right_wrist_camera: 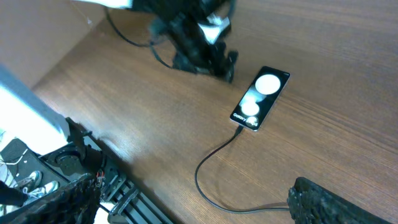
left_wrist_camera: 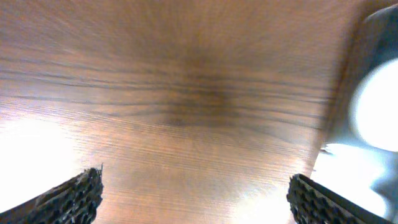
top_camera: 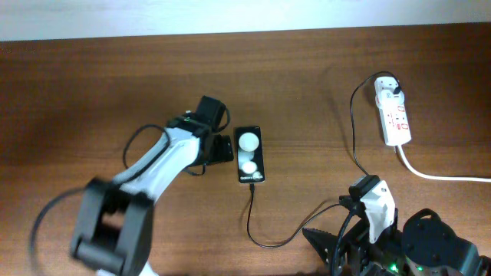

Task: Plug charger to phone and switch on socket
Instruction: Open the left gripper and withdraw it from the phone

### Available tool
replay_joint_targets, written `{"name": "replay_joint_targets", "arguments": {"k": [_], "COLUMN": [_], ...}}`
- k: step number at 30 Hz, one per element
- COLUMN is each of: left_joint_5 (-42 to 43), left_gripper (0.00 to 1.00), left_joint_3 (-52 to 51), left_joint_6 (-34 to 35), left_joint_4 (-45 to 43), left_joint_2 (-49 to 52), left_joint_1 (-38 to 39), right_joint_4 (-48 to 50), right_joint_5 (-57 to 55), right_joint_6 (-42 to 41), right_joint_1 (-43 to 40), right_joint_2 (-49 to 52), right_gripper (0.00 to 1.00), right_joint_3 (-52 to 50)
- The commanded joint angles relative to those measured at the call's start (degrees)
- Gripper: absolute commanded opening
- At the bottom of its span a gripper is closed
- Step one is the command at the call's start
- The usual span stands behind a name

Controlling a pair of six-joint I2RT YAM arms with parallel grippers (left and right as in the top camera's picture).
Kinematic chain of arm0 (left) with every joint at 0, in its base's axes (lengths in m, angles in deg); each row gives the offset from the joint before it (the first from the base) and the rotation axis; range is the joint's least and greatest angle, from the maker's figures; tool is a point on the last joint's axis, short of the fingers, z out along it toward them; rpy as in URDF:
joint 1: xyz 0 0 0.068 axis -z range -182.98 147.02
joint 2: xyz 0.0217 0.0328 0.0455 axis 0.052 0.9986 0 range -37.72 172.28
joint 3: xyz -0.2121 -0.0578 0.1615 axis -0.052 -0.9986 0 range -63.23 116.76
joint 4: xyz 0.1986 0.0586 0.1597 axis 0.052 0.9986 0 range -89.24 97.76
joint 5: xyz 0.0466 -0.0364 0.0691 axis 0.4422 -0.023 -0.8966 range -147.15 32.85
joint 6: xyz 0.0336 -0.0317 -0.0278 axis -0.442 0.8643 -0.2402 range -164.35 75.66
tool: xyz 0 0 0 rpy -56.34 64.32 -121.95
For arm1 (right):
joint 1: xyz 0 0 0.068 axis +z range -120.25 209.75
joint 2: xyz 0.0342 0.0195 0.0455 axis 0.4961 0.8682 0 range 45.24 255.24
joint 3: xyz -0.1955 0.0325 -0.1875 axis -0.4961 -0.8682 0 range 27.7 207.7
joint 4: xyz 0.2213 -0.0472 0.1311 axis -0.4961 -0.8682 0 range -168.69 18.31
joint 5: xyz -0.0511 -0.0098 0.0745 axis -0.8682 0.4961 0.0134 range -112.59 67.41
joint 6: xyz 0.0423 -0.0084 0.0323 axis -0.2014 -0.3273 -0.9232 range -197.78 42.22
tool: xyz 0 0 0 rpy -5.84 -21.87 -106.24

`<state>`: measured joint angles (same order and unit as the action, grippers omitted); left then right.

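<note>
Glossy black rectangular phone (top_camera: 249, 155) flat on grained brown wood table (top_camera: 92, 92), thin black charger (top_camera: 248, 215) meeting its text end, left gripper (left_wrist_camera: 196, 199) spread wide just beside it, right gripper (right_wrist_camera: 199, 205) spread too, white oblong socket (top_camera: 393, 115) well apart.

Glossy black phone (top_camera: 249, 155) on smooth, grained wooden table (top_camera: 92, 84).

Soft, even light on the brown wooden table (top_camera: 92, 69); faint shadows. Overhead view sharp, except the left arm (top_camera: 115, 222), blurred near the front-left corner. Left wrist view smeared, white glare low left, the phone (left_wrist_camera: 373, 106) washed out. Right wrist view clear.
</note>
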<state>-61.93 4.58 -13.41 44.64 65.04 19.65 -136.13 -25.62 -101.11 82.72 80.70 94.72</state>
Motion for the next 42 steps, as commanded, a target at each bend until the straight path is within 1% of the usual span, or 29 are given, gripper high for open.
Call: {"name": "replay_joint_targets", "arguments": {"k": [1,4,7,9,16,18,22,23,25,27,30,33,37,42], "left_joint_5": [-3.6,-4.7,-4.7,-4.7,-4.7,-4.7,-4.7,-4.7,-4.7,-4.7,-4.7,-4.7,-4.7,-4.7], "left_gripper": [0.99,0.99,0.99,0.99,0.99,0.99,0.99,0.99,0.99,0.99,0.99,0.99,0.99,0.99], "left_joint_3": [0.1,0.1,0.1,0.1,0.1,0.1,0.1,0.1,0.1,0.1,0.1,0.1,0.1,0.1], "left_joint_6": [0.2,0.2,0.2,0.2,0.2,0.2,0.2,0.2,0.2,0.2,0.2,0.9,1.4,1.4], "left_joint_4": [4.4,12.3,17.3,17.8,18.0,18.6,19.8,21.0,23.4,27.8,37.0,51.7,51.6,51.5], "left_joint_2": [-16.5,-34.3,-45.6,-51.1,-60.9,-63.1,-68.1,-70.8,-74.0,-77.9,-84.0,-89.8,-93.9,-94.5], "left_joint_1": [-0.5,-0.5,-0.5,-0.5,-0.7,-2.8,-10.3,-14.5,-18.1,-20.2,-21.1,-21.1,-21.8,-22.1], "right_joint_4": [0.1,0.1,0.1,0.1,0.1,0.1,0.1,0.1,0.1,0.1,0.1,0.1,0.2,3.9], "right_joint_5": [-0.7,-0.7,-0.7,-0.7,-0.7,-0.7,-0.7,-0.7,-0.7,-0.7,0.9,0.9,0.9,0.8], "right_joint_6": [0.4,0.4,0.4,0.4,0.4,0.4,0.4,0.4,0.4,0.4,0.3,0.3,0.3,0.4], "right_joint_1": [-0.2,-0.2,-0.2,-0.2,-0.2,-0.2,-0.2,-0.2,-0.2,-0.2,-0.2,-0.2,-0.2,-0.2], "right_joint_2": [0.2,0.2,0.2,0.2,0.2,0.2,0.2,0.2,0.2,0.2,0.2,0.2,0.2,0.2], "right_gripper": [0.99,0.99,0.99,0.99,0.99,0.99,0.99,0.99,0.99,0.99,0.99,0.99,0.98,0.99], "right_joint_3": [0.0,0.0,0.0,0.0,0.0,0.0,0.0,0.0,0.0,0.0,0.0,0.0,0.0,0.0]}}
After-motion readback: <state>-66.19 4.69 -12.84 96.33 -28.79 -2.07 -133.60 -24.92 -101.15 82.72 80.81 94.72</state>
